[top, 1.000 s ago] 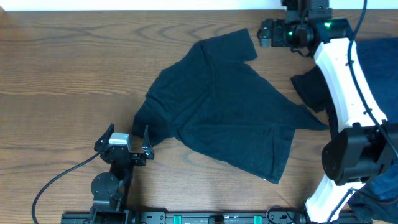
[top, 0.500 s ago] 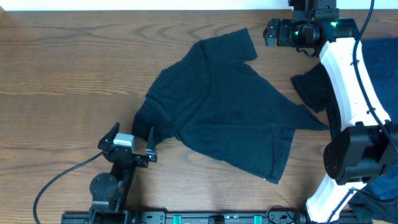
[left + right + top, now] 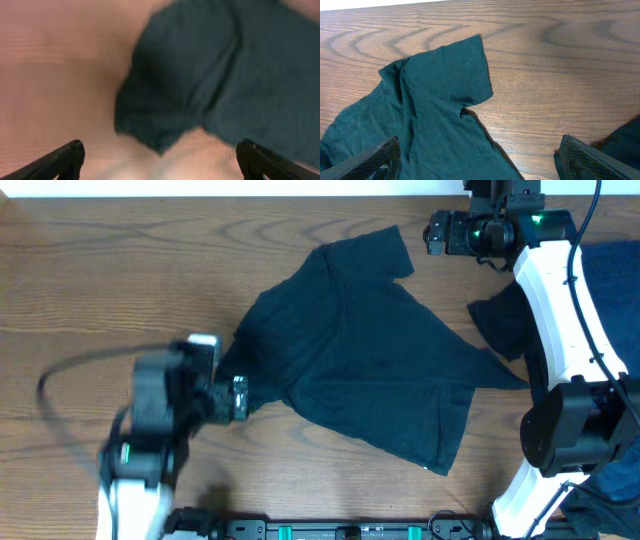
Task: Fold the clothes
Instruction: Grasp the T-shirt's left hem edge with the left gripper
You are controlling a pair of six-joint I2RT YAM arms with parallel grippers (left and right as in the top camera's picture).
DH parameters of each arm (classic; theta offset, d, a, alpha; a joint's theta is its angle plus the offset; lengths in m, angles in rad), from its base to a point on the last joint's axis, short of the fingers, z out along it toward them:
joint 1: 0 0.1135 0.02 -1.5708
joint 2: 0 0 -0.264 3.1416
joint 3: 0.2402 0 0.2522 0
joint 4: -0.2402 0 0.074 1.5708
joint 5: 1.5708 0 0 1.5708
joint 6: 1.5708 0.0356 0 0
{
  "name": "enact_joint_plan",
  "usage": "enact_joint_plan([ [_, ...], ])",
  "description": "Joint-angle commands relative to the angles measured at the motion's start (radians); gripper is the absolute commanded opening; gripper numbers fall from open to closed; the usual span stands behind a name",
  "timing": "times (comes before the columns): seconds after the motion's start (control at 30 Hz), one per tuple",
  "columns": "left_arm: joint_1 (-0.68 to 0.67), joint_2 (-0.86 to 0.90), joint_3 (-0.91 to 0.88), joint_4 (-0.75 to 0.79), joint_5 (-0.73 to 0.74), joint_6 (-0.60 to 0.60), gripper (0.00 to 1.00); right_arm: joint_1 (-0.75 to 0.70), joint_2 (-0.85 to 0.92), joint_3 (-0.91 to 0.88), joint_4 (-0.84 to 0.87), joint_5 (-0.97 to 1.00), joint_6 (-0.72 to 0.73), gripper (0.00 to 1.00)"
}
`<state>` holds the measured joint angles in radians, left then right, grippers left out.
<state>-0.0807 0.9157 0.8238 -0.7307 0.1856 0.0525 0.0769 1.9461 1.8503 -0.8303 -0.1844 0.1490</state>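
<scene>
Our left gripper (image 3: pixel 228 397) wide open, holding nothing, just beside the near sleeve of the black T-shirt (image 3: pixel 360 365), our right gripper (image 3: pixel 435 232) wide open too, by the far sleeve, shirt lying spread on the brown desk (image 3: pixel 90 270), another dark cloth (image 3: pixel 503 320) near our right arm.

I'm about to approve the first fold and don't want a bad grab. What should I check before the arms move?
1. Left gripper open: ok, fingers spread wide.
2. Right gripper open: ok.
3. Left gripper aimed at near sleeve: ok, it lies ahead between the fingers.
4. Right gripper on far sleeve: not ok, sleeve lies ahead, untouched.
5. T-shirt flat: not ok, creased.
6. Second dark garment clear of T-shirt: cannot tell, right arm covers where they meet.
</scene>
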Motion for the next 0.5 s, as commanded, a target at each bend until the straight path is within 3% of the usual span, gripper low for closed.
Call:
enact_joint_plan([
  [0.0, -0.004, 0.204, 0.134, -0.046, 0.025, -0.005, 0.98, -0.006, 0.003, 0.001, 0.000, 0.000, 0.000, 0.99],
  [0.1, -0.004, 0.339, 0.205, -0.054, 0.040, -0.004, 0.98, -0.006, 0.003, 0.001, 0.000, 0.000, 0.000, 0.99],
  [0.13, -0.004, 0.371, 0.209, -0.048, 0.040, 0.003, 0.94, -0.006, 0.003, 0.001, 0.000, 0.000, 0.000, 0.99],
  [0.17, -0.004, 0.406, 0.209, -0.039, 0.039, 0.018, 0.58, -0.006, 0.003, 0.001, 0.000, 0.001, 0.000, 0.99],
  [0.2, -0.004, 0.430, 0.209, -0.035, 0.039, 0.019, 0.34, -0.006, 0.003, 0.001, 0.000, 0.000, 0.000, 0.99],
  [0.27, -0.004, 0.484, 0.209, -0.041, 0.039, 0.018, 0.10, -0.006, 0.003, 0.001, 0.000, 0.000, 0.000, 0.99],
  [0.3, -0.004, 0.510, 0.209, -0.051, 0.039, 0.018, 0.06, -0.006, 0.003, 0.001, 0.000, 0.001, 0.000, 0.99],
  [0.47, -0.001, 0.640, 0.208, -0.068, 0.001, -0.015, 0.06, -0.006, 0.003, 0.001, 0.000, 0.001, 0.000, 0.99],
])
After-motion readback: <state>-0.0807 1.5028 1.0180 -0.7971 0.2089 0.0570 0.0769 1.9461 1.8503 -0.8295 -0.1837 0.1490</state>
